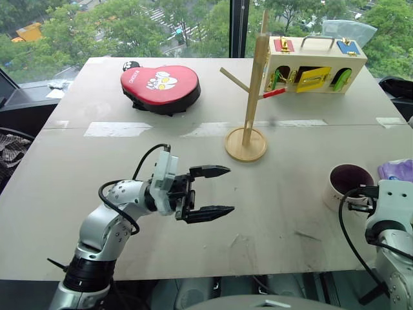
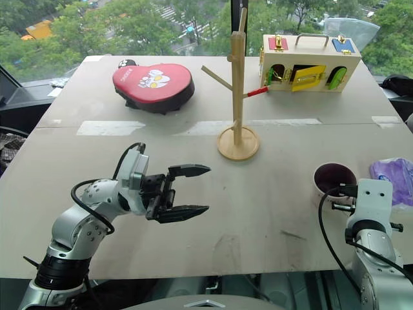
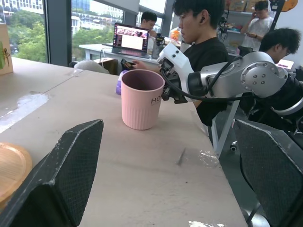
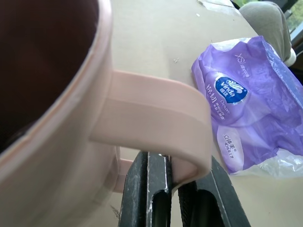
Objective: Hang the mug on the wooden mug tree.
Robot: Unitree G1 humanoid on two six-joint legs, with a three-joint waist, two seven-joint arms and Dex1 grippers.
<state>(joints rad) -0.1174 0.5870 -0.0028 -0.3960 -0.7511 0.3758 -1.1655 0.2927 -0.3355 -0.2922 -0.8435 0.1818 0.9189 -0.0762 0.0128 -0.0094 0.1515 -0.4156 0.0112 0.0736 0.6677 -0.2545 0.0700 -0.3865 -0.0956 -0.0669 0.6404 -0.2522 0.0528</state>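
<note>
mug lettering partly hidden behind right tool, tissue pack cut by frame edge

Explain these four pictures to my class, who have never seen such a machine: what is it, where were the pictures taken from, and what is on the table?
It is a two-armed robot. Two pictures come from cameras in its head, looking down; two come from cameras on its wrists. On the table stand a wooden mug tree, a red heart-shaped cushion, a wooden box with coloured doors, a purple tissue pack and a mug. The left gripper hangs over the table with its jaws open, holding nothing. The right gripper has its jaws shut on the mug's handle. People sit behind the table.
</note>
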